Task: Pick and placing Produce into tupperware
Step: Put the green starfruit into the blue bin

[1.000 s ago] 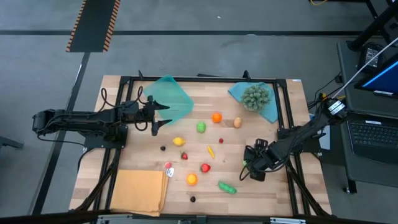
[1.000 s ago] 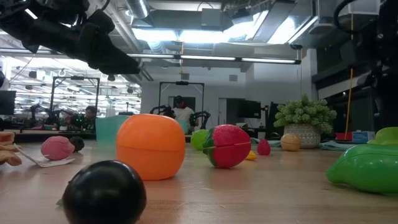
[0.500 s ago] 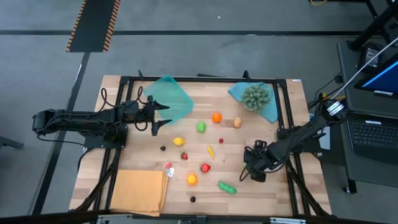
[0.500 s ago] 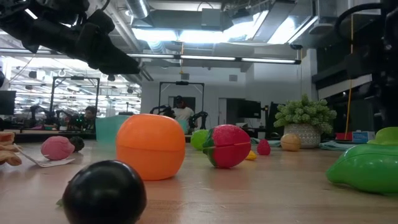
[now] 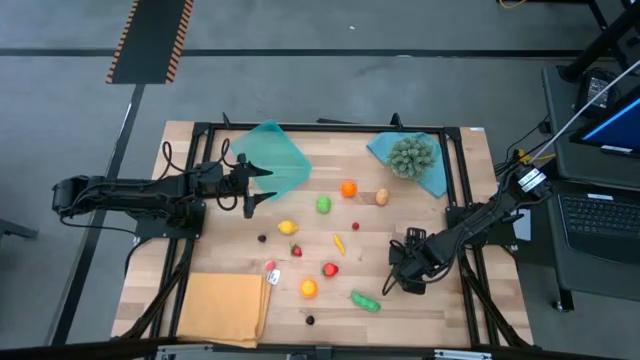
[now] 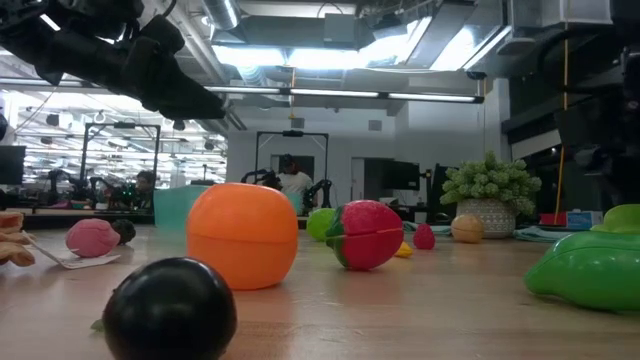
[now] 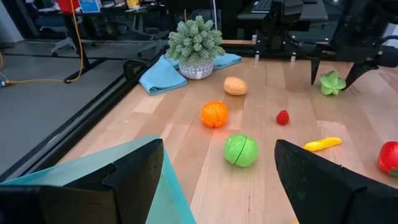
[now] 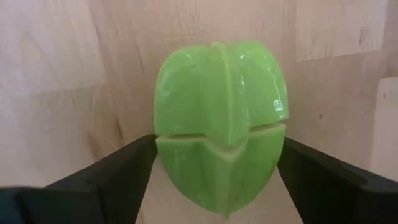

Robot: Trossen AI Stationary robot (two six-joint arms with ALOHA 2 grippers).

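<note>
Pick step in hand: right end effector (image 5: pixel 399 283), fingers spread, straddles a pale green produce piece (image 8: pixel 221 124) near the desk's (image 5: pixel 440 310) right edge; closing should come next. Left end effector (image 5: pixel 248 192) hangs spread and empty beside the tupperware (image 5: pixel 272 155), far left, holding no produce.

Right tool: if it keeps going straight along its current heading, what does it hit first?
The light green ribbed piece. It sits dead ahead between the open fingers of the right tool, apparently not yet gripped. Depth is hard to judge, but nothing else lies before it.
</note>
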